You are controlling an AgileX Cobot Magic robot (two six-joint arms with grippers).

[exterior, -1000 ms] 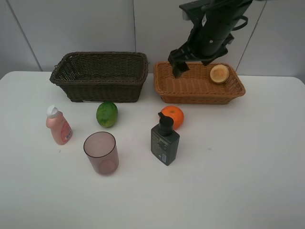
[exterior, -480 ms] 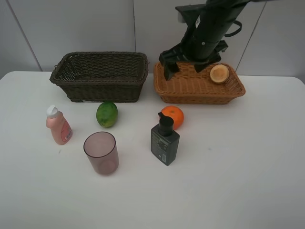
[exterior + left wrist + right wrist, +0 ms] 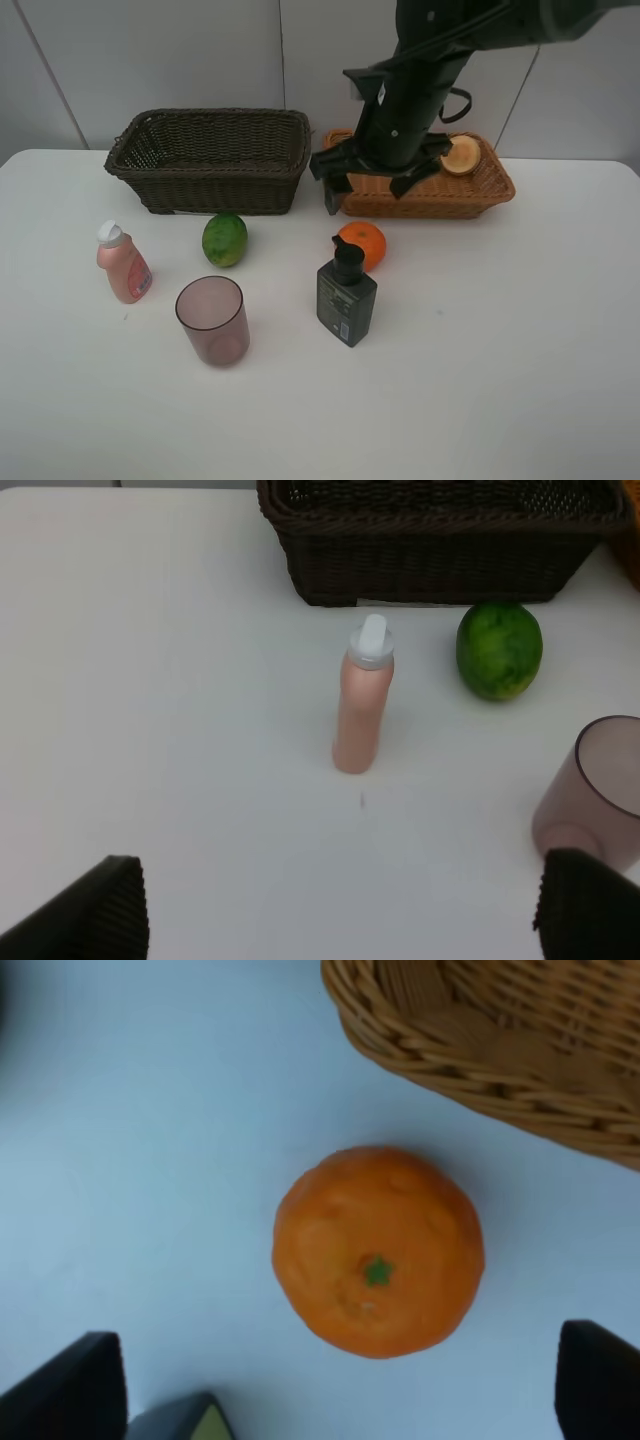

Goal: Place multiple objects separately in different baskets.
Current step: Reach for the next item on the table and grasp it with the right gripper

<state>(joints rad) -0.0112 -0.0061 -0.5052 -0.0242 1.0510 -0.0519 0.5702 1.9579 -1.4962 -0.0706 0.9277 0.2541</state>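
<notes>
Now the orange [image 3: 378,1250] is seen on the white table [image 3: 500,350], stem mark up, just in front of the light tan basket [image 3: 470,195] and just beside the dark pump bottle [image 3: 346,295]. No long axis is offered by it; being round, it can be taken from any side.

Above it the right gripper [image 3: 367,190] is hung, its fingers [image 3: 65,1385] spread wide with nothing held. In the right wrist view the orange is framed between the two tips, a little ahead of them. A descent with a small reach forward is judged to be all that is called for. This arm is plainly the nearer one.

Room is tight on two sides. The basket wall is met just beyond the fruit and the pump head close on the near side, so the fingers are best closed along the free line between them. A knocked-over bottle is the risk to be watched.

Further out, a peach-like fruit [image 3: 461,154] is already lodged in the tan basket, while the dark brown basket [image 3: 215,190] appears empty from here. The green fruit [image 3: 225,239], pink bottle [image 3: 123,265] and mauve cup [image 3: 212,320] are left on open table, well apart. They are looked over by the left gripper [image 3: 340,910], which is likewise spread wide and holding nothing.
</notes>
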